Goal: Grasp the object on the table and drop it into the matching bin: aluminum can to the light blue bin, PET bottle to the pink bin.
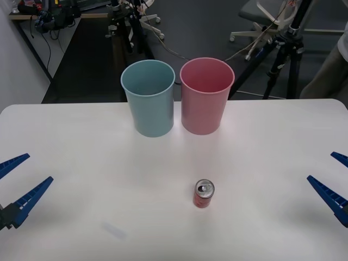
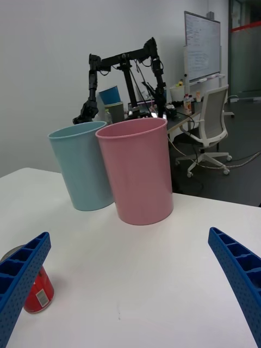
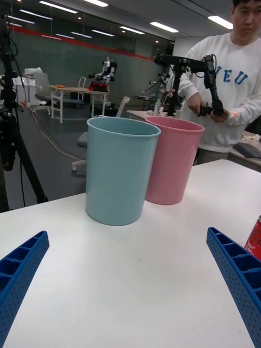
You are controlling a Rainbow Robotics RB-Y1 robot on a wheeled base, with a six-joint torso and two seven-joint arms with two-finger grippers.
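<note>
The aluminum can [image 1: 204,194] stood upright on the table [image 1: 76,141], pull tab up, nearer the robot than the pink bin [image 1: 206,95], bare tabletop all round. The light blue bin [image 1: 148,97] stood just beside the pink. The left gripper [image 1: 15,187] and right gripper [image 1: 333,182] hung spread wide and empty, flanking the can.

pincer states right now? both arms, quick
Left pincer: open, empty, at the table's left edge.
Right pincer: open, empty, at the right edge, away from the can.
</note>
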